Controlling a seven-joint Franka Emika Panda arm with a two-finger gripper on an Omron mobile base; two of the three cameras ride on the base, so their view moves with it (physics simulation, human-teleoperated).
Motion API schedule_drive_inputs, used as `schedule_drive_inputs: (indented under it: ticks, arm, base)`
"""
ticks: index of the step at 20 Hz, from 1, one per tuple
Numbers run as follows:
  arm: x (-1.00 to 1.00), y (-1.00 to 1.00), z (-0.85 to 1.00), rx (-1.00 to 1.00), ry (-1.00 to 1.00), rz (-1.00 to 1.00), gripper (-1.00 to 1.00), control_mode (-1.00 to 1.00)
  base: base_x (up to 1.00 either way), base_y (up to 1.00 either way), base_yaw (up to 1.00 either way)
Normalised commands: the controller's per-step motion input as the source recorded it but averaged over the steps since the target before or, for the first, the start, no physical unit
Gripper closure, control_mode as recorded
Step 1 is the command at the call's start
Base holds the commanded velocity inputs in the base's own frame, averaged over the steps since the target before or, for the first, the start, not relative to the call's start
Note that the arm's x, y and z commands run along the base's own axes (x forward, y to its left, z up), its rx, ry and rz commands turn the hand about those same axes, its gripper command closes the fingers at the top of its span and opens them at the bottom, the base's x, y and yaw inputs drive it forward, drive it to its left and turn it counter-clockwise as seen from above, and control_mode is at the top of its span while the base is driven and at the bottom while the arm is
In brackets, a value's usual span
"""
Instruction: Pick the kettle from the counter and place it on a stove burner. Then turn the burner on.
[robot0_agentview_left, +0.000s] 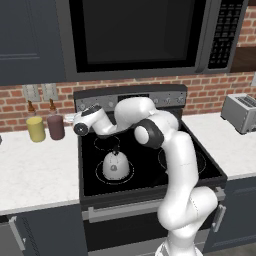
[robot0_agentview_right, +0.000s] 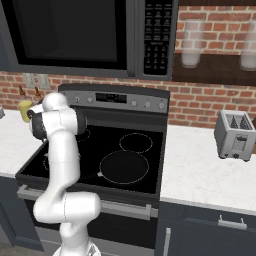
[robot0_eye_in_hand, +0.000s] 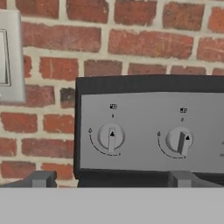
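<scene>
A: Kettle (robot0_agentview_left: 116, 165) is seen set on the front left ring of the stove (robot0_agentview_left: 150, 172), upright, clear of the table (robot0_agentview_left: 35, 172). Placement is judged done; the burner remains to be turned on.

B: Hand (robot0_eye_in_hand: 111, 179) is held level before the back panel, both finger tips spread to full width, nothing gripped, nothing touched. Two knobs are faced: the left knob (robot0_eye_in_hand: 111, 136) sits between the tips, the right knob (robot0_eye_in_hand: 179, 141) just above the right tip.

A: Which knob serves the kettle's ring cannot be told from the markings; they are too small to be read. The left knob is judged the likelier one.

B: Advice noted: the hand should be centred on that knob, advanced straight until the tips flank it, closed firmly, then rolled about the knob's axis. Slipping off the knob's smooth rim is to be watched for.
</scene>
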Motion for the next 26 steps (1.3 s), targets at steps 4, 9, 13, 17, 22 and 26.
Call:
schedule_drive_inputs:
  ticks: [4, 9, 13, 17, 22, 26]
  arm:
    - [0.09, -0.03, 0.0, 0.0, 0.0, 0.0, -1.0, -1.0]
    - [0.26, 0.0, 0.0, 0.0, 0.0, 0.0, -1.0, -1.0]
    - [0.14, 0.0, 0.0, 0.0, 0.0, 0.0, -1.0, -1.0]
    - [0.03, 0.0, 0.01, 0.0, 0.0, 0.0, -1.0, -1.0]
    - [0.0, -0.01, 0.05, 0.0, -0.01, 0.0, -1.0, -1.0]
    - [0.0, 0.0, 0.05, 0.0, 0.0, 0.0, -1.0, -1.0]
  base:
    - [0.0, 0.0, 0.0]
    - [0.0, 0.0, 0.0]
    - [0.0, 0.0, 0.0]
    - [0.0, 0.0, 0.0]
    - [0.0, 0.0, 0.0]
    - [0.0, 0.0, 0.0]
